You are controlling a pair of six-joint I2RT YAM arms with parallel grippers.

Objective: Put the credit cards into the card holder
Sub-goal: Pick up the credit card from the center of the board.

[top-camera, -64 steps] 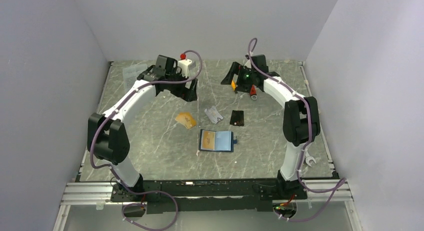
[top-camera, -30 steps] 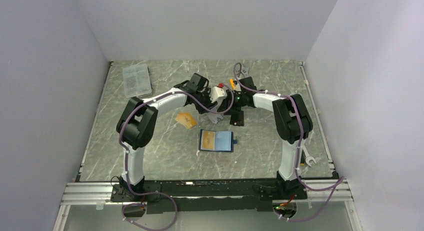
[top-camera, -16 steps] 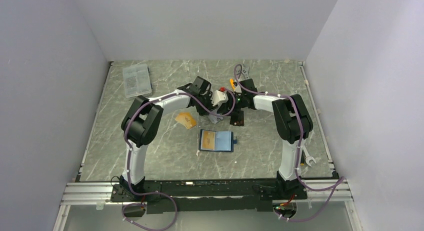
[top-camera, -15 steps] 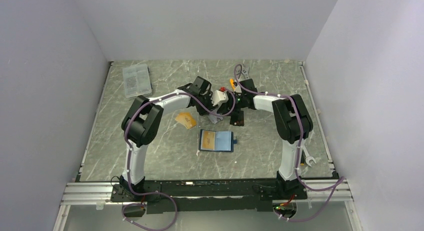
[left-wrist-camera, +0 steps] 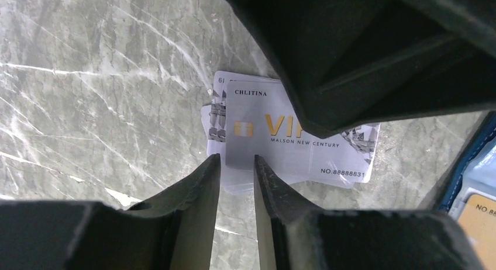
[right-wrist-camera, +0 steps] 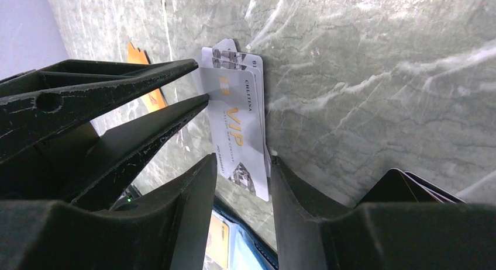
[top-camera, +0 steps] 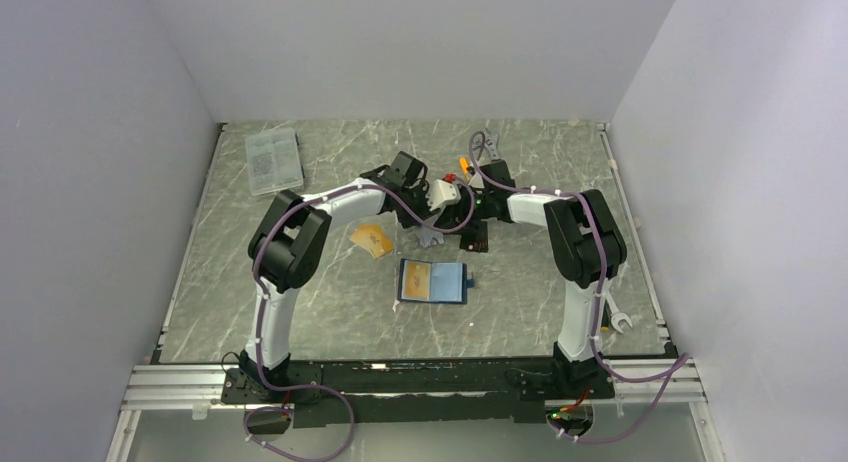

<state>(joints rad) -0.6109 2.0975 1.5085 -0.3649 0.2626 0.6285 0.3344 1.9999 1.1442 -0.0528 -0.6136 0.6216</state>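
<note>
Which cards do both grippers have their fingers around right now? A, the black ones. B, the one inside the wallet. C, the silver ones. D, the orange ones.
C: the silver cards lie between the fingers of the left gripper in its wrist view, and between those of the right gripper in its own.

Bright, even light falls from overhead, leaving only faint shadows under the arms. In both wrist views the fingers close to the lens are dark and soft-edged. The card just beyond their tips is sharp, readable and faintly sheened.
</note>
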